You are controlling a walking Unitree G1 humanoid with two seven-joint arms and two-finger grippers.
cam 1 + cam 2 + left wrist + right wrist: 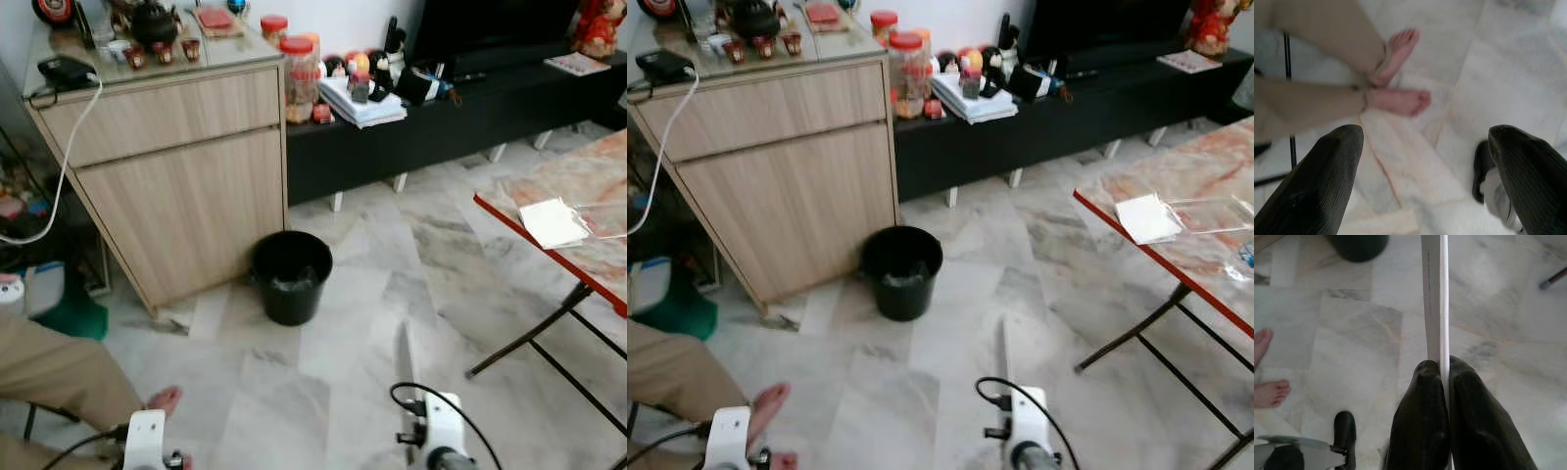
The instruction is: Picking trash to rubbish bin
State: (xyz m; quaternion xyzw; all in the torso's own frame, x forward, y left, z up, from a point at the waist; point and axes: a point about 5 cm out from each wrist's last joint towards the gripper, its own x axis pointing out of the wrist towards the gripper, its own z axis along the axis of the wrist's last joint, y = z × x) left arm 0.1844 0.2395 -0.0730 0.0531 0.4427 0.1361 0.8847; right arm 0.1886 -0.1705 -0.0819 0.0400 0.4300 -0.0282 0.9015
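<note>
The right gripper (1445, 377) has its two black fingers pressed together on a thin white sheet of paper (1435, 298), seen edge-on; the sheet's long axis runs straight out from the fingertips, away from the robot and toward the far side of the marble floor (353, 294). In the head views the same sheet stands as a narrow pale sliver rising from the right wrist, near the bottom of the scene and a little right of centre. One black rubbish bin (290, 275) stands on the floor farther off and to the left of the sheet's tip, well apart from it, just beside the right corner of a wooden cabinet (176, 186). The left gripper (1425, 161) hangs low at the near left with its two fingers spread wide and nothing between them. A person sits at the near left: two bare feet (1400, 100) rest on the floor beyond the left gripper. At the right stands one folding table (588, 186) with a red edge, and one white tissue (553, 222) lies on it. A low black bench (460, 117) runs along the far wall.
</note>
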